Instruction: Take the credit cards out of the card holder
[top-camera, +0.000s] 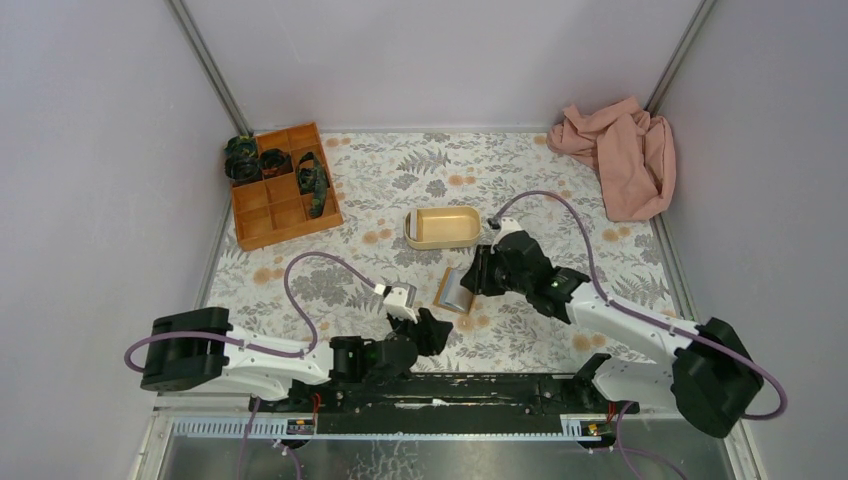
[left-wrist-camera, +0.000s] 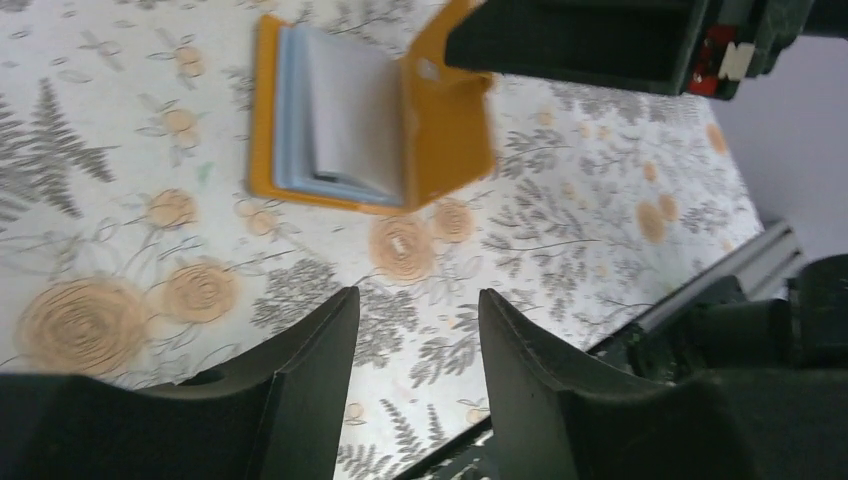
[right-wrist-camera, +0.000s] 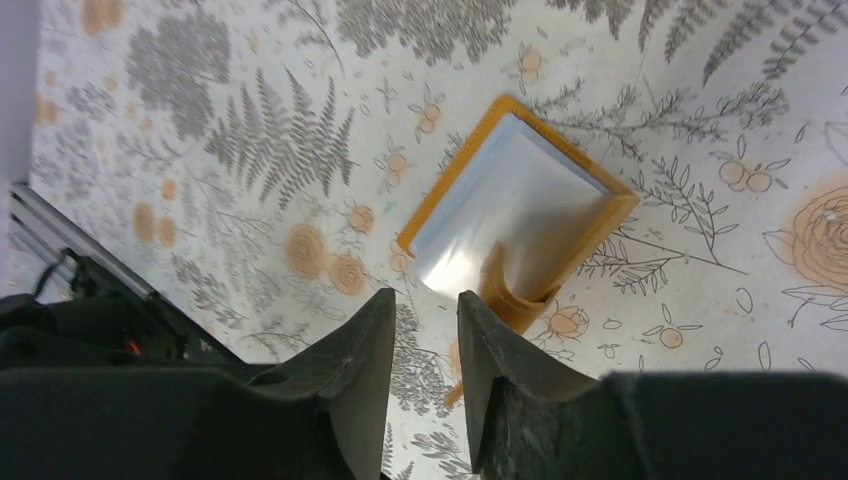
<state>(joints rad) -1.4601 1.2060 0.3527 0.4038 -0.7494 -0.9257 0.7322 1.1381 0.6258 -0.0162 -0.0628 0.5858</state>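
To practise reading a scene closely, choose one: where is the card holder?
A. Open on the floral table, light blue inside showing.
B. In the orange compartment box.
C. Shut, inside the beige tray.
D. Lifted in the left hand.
A: the card holder lies open on the floral table, blue inside showing, near the beige tray, not in it.

Left arm and right arm: white links, black joint housings, big black drum at the end far from the gripper. Purple cable loops back from each wrist. Left gripper, right gripper: matte black fingers, curved, tapering. Green light just behind right gripper; red part on its body.
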